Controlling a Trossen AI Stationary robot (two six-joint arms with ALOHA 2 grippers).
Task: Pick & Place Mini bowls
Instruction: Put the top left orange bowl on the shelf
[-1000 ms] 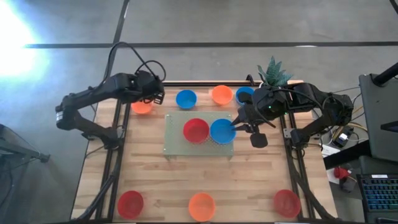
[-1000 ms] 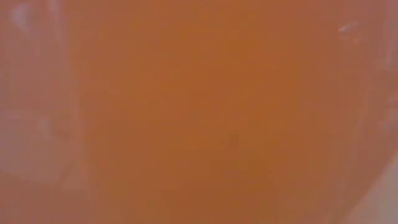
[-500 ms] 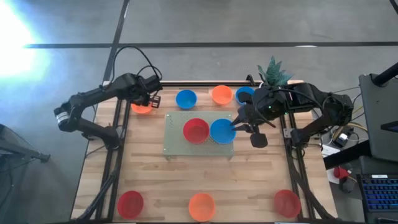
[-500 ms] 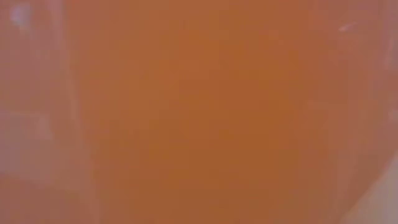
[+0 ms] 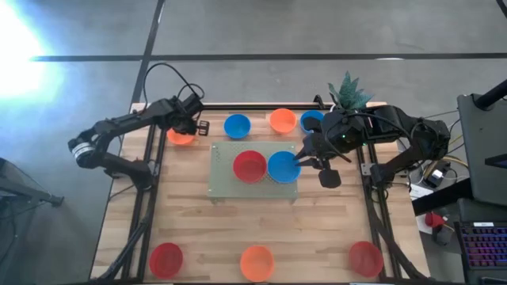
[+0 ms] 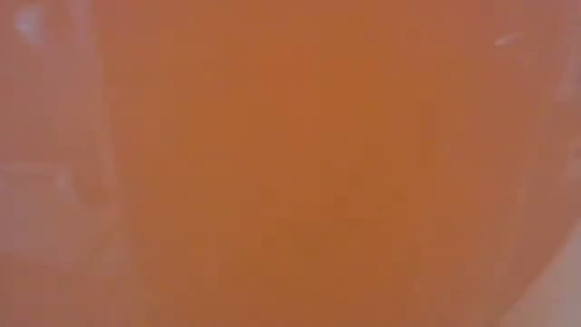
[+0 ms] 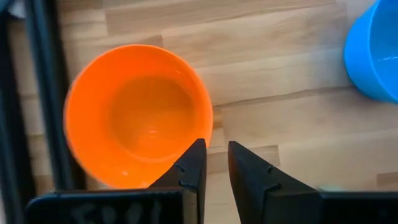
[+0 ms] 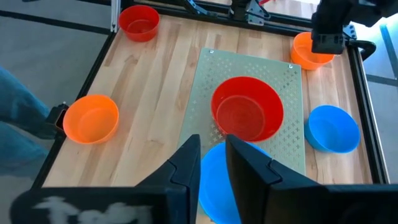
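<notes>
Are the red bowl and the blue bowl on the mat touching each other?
Touching. In the high view the red bowl and the blue bowl meet rim to rim on the mat, with no mat visible between them.
</notes>
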